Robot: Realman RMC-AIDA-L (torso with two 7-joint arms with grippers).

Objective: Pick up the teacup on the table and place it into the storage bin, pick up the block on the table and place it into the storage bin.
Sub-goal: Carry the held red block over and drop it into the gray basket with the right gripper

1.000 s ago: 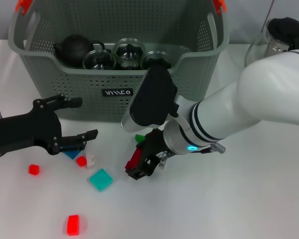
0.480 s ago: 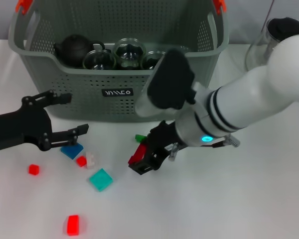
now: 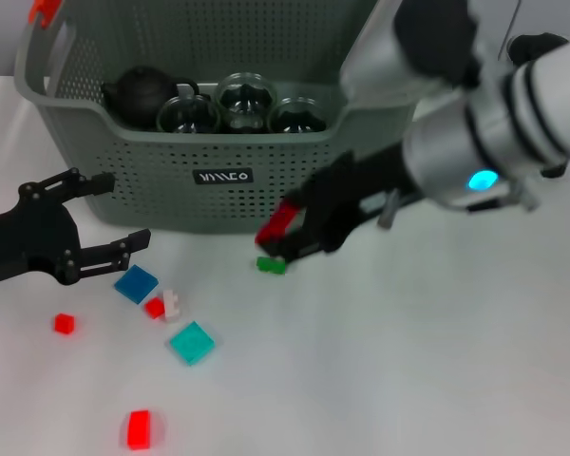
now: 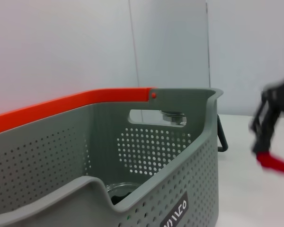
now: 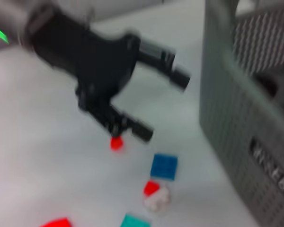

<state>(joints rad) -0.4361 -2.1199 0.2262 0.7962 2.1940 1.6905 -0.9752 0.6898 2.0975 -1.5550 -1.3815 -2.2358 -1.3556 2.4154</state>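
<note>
Several loose blocks lie on the white table [image 3: 437, 380]: a blue flat block [image 3: 136, 283], a teal one [image 3: 191, 342], small red cubes [image 3: 65, 324] and a green block [image 3: 272, 265] just below the right gripper [image 3: 283, 236], whose fingers clench a red block [image 3: 277, 220]. The storage bin [image 3: 218, 176] (perforated grey-green plastic, orange clips) stands behind, holding a dark teapot [image 3: 144, 92] and glass cups [image 3: 246, 100]. The left gripper [image 3: 103, 214] hovers spread and empty beside the bin's front.

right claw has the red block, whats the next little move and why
Probably keep lifting, then carry it over the bin's front rim. The right claw grips the red block in front of the bin, below its rim, so it needs more height first. The left claw waits open over the table.
</note>
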